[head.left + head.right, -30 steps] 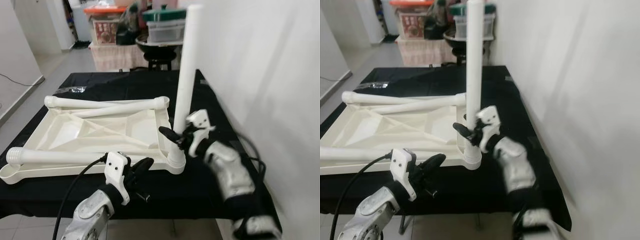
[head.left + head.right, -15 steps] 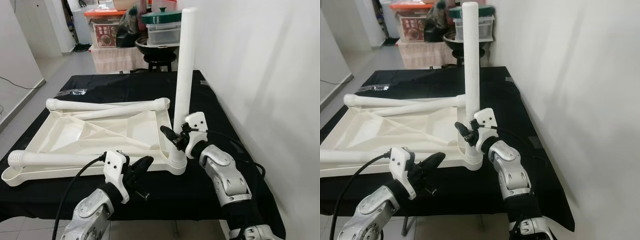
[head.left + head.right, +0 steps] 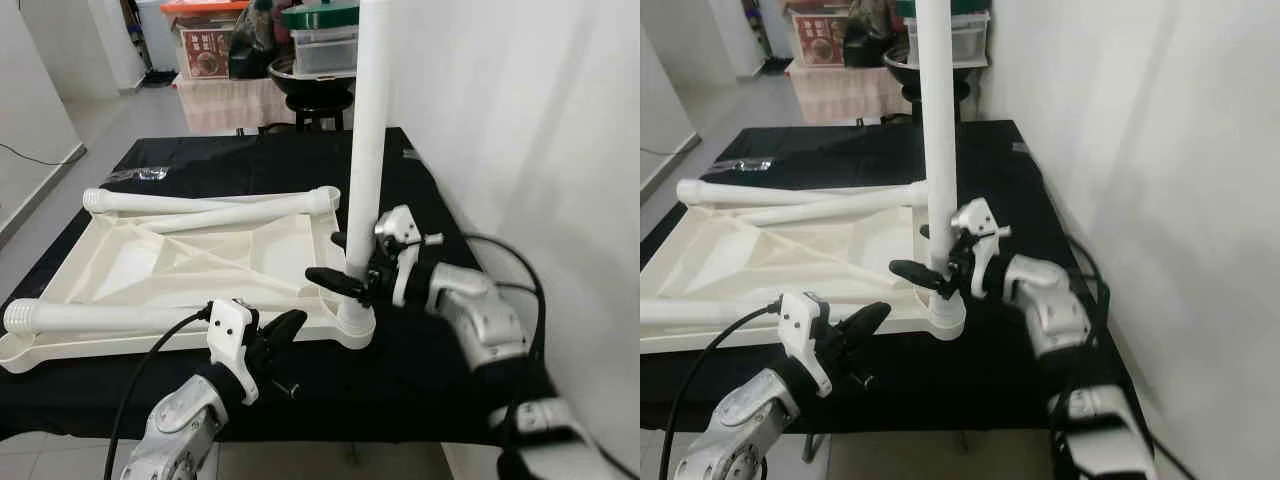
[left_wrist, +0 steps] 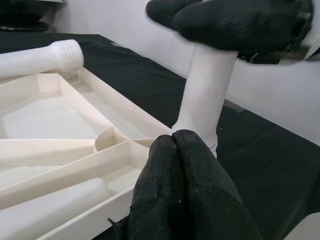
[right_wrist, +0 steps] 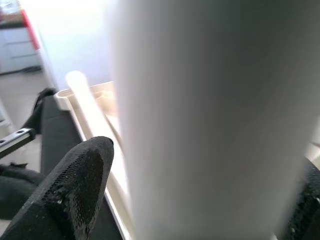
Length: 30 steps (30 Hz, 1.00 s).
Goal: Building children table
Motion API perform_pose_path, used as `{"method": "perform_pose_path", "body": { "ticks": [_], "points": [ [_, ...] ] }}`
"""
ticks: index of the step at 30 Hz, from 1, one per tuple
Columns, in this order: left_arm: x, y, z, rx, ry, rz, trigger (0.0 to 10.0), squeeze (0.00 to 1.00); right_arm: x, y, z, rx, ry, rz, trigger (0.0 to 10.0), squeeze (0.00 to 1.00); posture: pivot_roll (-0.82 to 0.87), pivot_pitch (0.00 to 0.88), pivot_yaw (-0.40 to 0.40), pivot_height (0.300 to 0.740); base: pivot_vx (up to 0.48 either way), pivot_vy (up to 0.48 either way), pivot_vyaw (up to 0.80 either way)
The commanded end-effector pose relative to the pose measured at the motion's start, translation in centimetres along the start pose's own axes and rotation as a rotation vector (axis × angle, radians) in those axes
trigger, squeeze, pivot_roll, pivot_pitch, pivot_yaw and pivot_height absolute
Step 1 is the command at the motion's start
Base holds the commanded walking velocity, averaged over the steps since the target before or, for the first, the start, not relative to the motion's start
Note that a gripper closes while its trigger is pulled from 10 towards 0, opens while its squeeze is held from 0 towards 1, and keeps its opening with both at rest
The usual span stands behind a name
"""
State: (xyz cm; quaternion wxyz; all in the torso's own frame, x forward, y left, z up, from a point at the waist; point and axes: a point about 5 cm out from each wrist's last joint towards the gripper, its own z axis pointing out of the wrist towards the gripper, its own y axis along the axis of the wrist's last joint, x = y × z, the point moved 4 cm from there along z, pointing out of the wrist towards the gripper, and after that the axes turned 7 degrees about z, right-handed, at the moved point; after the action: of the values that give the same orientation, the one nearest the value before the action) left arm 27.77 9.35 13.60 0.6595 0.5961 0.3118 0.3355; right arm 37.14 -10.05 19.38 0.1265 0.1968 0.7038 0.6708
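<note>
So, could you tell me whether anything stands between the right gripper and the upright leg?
Nothing visible does: the right gripper has one black finger on each side of the upright leg, just above the tabletop's corner socket.
</note>
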Motion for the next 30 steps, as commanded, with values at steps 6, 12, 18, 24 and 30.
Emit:
{"method": "perform_pose_path", "body": {
  "ticks": [6,12,18,24,30],
  "points": [
    [0.1,-0.5,-0.1,0.023,0.003,-0.009,10.0,0.0,0.3,0.4,-0.3,0.014,0.174,0.041,2.4,0.0,-0.03,0.0,-0.007,0.74,0.0,0.0,0.0],
    [0.1,-0.5,-0.1,0.023,0.004,-0.009,10.0,0.0,0.4,0.5,-0.4,0.011,0.23,0.064,0.0,0.0,-0.03,0.0,-0.008,0.74,0.0,0.0,0.0],
    [0.0,-0.5,-0.1,0.023,0.004,-0.01,10.0,0.0,0.4,-0.1,-0.6,0.005,0.226,0.069,0.0,0.0,-0.03,0.0,-0.004,0.74,0.0,0.0,0.0],
    [-0.1,-0.5,-0.1,0.022,0.002,-0.013,10.0,0.0,0.0,-1.1,-0.8,-0.027,0.103,0.081,0.0,0.0,-0.04,0.0,-0.001,0.74,0.0,0.0,0.0],
    [0.1,-0.4,-0.3,0.023,0.004,-0.011,10.0,0.0,-1.2,-3.6,0.3,-0.158,-0.423,0.186,0.0,0.0,-0.04,0.0,-0.018,0.74,0.0,0.0,0.0]
  ]
}}
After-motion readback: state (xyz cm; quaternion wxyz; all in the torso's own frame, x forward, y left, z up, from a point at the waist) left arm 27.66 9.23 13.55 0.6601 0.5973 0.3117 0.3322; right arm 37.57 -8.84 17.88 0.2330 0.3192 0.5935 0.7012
